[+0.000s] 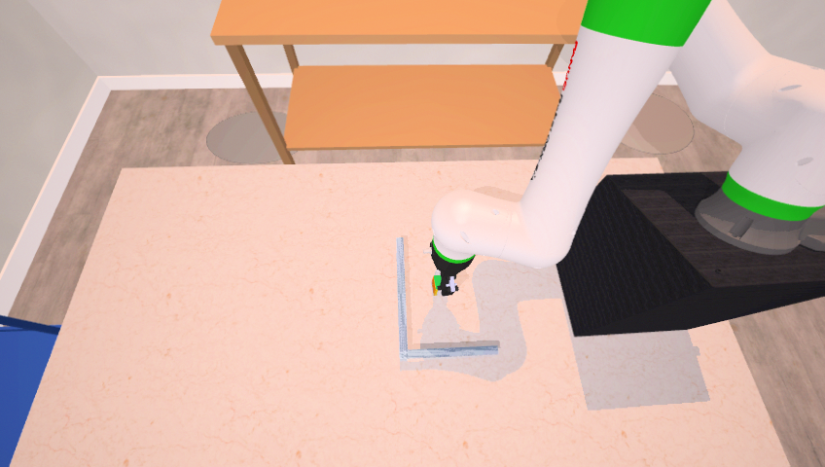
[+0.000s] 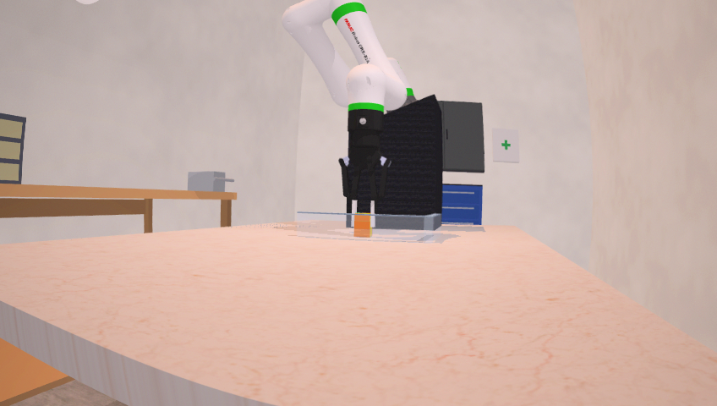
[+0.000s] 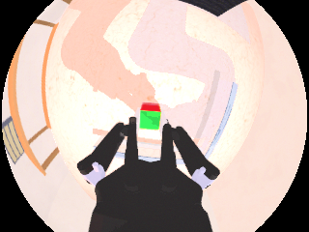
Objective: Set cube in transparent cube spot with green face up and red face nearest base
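The cube (image 2: pixel 362 224) sits low at the table top between my fingers, its orange face toward the exterior camera. In the wrist view the cube (image 3: pixel 151 118) shows a green face up and a red edge on the far side. In the top view only a sliver of orange and green on the cube (image 1: pixel 435 284) shows under the wrist. My gripper (image 2: pixel 360 213) points straight down and is shut on the cube; it also shows in the top view (image 1: pixel 445 285) and the wrist view (image 3: pixel 151 130). The transparent cube cannot be told apart from the held cube.
A metal L-shaped angle (image 1: pixel 405 324) lies on the table, its long arm just left of the gripper and its short arm in front. The black robot pedestal (image 1: pixel 665 248) stands to the right. A wooden shelf (image 1: pixel 405 87) stands behind the table.
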You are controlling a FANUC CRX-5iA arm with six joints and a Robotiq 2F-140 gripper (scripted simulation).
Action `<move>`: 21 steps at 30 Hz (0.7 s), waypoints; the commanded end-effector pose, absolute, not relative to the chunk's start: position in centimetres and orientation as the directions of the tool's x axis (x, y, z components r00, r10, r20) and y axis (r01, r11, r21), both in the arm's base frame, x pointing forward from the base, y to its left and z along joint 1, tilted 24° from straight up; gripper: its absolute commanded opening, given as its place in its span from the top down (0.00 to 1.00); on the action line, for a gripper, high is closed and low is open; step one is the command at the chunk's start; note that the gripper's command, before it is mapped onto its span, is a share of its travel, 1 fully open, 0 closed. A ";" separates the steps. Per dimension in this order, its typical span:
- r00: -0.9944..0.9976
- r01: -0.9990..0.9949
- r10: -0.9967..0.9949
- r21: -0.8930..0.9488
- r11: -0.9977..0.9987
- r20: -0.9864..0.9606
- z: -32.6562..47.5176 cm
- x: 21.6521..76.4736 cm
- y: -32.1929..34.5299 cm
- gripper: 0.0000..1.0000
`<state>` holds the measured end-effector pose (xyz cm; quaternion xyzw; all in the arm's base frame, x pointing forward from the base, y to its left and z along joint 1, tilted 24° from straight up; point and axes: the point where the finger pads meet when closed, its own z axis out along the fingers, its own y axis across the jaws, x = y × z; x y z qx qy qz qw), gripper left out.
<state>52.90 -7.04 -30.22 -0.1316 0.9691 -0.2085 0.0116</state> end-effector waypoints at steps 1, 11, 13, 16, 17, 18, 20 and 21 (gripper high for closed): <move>-0.965 -0.250 -0.260 -0.407 0.878 0.032 -30.5 53.0 -7.2 1.00; -0.965 -0.250 -0.260 -0.407 0.878 0.032 -31.7 53.1 -7.7 1.00; -0.965 -0.250 -0.260 -0.407 0.878 0.032 -31.8 53.1 -7.7 1.00; -0.965 -0.250 -0.260 -0.407 0.878 0.032 -31.8 53.1 -7.7 1.00; -0.965 -0.250 -0.260 -0.407 0.878 0.032 -31.8 53.1 -7.7 1.00; -0.965 -0.250 -0.260 -0.407 0.878 0.032 -31.8 53.1 -7.7 1.00; -0.965 -0.250 -0.260 -0.407 0.878 0.032 -31.8 53.1 -7.7 1.00; -0.965 -0.250 -0.260 -0.407 0.878 0.032 -31.8 53.1 -7.7 1.00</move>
